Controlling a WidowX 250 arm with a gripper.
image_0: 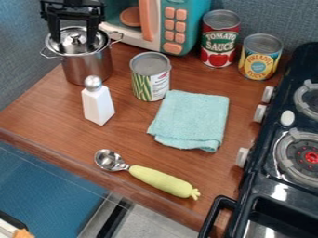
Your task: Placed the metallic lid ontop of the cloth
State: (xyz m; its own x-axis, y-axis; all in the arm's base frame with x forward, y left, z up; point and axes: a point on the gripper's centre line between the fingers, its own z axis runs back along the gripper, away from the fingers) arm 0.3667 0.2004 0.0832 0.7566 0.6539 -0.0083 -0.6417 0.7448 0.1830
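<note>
While the metallic lid (68, 48) is seated on the pot (89, 66), its knob (76, 39) is straddled by the gripper (74, 41). Its fingers (92, 36) are held apart.

angular, all-black arm end (73, 6) with narrow, blocky jaws

Fixed camera view, set above my counter (53, 114) on its front side, looking down at a slant, facing the blue-grey wall (18, 65) at the back, counter edge running obliquely across the lower part, near enough to crop my stove (264, 197) at right.
</note>
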